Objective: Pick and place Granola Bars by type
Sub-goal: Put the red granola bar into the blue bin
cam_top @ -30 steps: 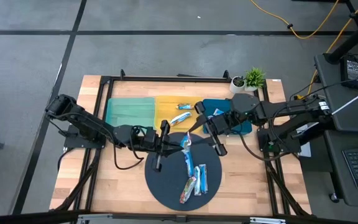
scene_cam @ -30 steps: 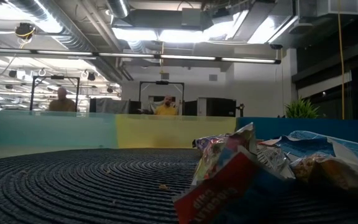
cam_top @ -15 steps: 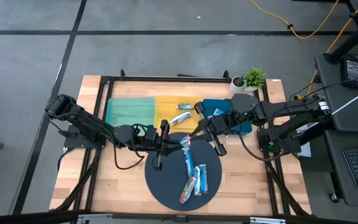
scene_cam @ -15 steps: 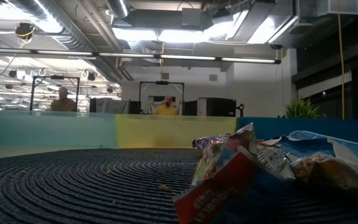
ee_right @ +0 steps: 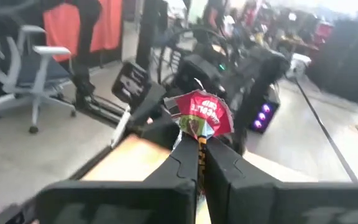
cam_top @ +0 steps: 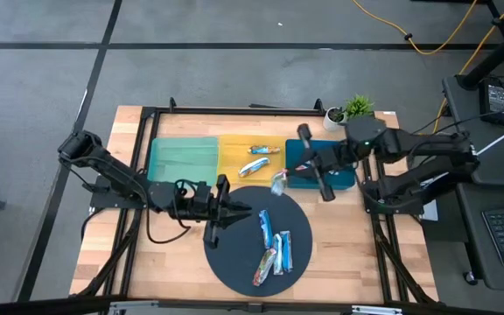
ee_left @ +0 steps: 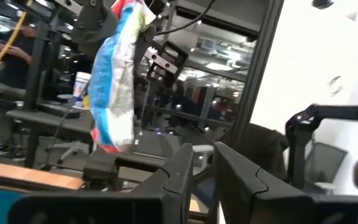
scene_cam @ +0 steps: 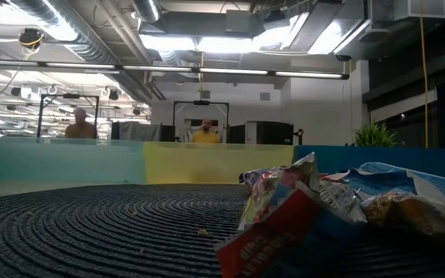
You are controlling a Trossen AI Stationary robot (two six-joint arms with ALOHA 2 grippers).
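My right gripper (cam_top: pixel 284 178) is shut on a multicolour granola bar (cam_top: pixel 277 182) and holds it in the air over the seam between the yellow tray (cam_top: pixel 234 144) and the blue tray (cam_top: pixel 344 179). My left gripper (cam_top: pixel 237 210) hovers over the left part of the round dark mat (cam_top: pixel 234 262). Its fingers point toward the table's right, narrowly open and with nothing between them (ee_left: pixel 204 163). Several bars (cam_top: pixel 274 245) lie flat on the mat. Two bars (cam_top: pixel 255 158) lie in the yellow tray. My right gripper pinches one crimped end of the bar's wrapper (ee_right: pixel 199 138) between its two fingertips. The fingers (ee_right: pixel 182 163) come about level from the table's right. The bar is lifted clear of the mat and the trays, and in the left wrist view its body (ee_left: pixel 114 81) hangs down from the hold.
A teal tray (cam_top: pixel 182 157) stands left of the yellow one along the far side. A small potted plant (cam_top: pixel 354 110) stands at the far right corner. A black frame (cam_top: pixel 234 110) runs round the table. In the low view the mat's bars (scene_cam: pixel 323 208) heap at the right.
The bar was between both grippers above the mat's far edge. My right gripper has carried it toward the table's far right, over the trays. My left gripper has let go of it and drawn back toward the table's left.
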